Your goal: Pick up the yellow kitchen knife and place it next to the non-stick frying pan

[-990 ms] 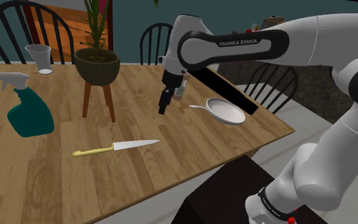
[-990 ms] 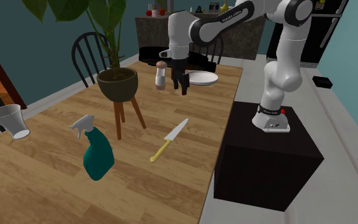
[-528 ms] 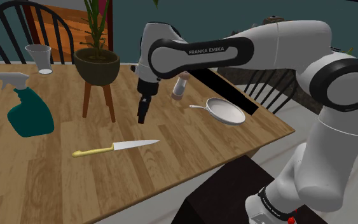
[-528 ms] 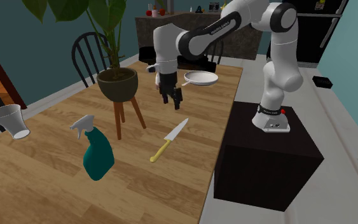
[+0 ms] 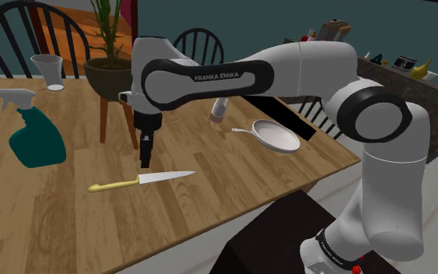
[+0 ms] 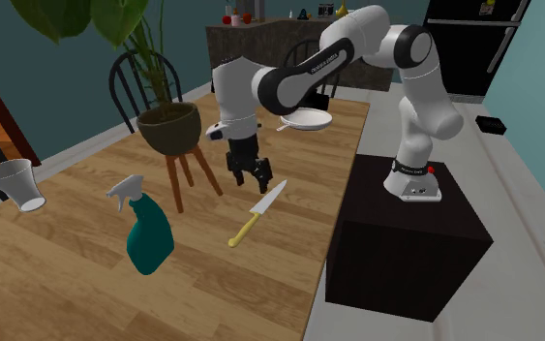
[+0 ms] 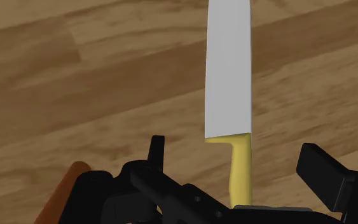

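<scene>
You are looking along the gripper at the wooden table — its planks are running slantwise across the field. The knife is lying flat on the wood, its pale grey blade pointing away from the hand and its yellow handle reaching back toward the palm. The blade is running out past the frame's edge, so its tip is being cut off. The two black fingers are standing apart with the handle lying roughly midway between them; neither finger is touching it. Beside one finger a reddish-brown rounded rod is poking in — you cannot tell what it belongs to.
</scene>
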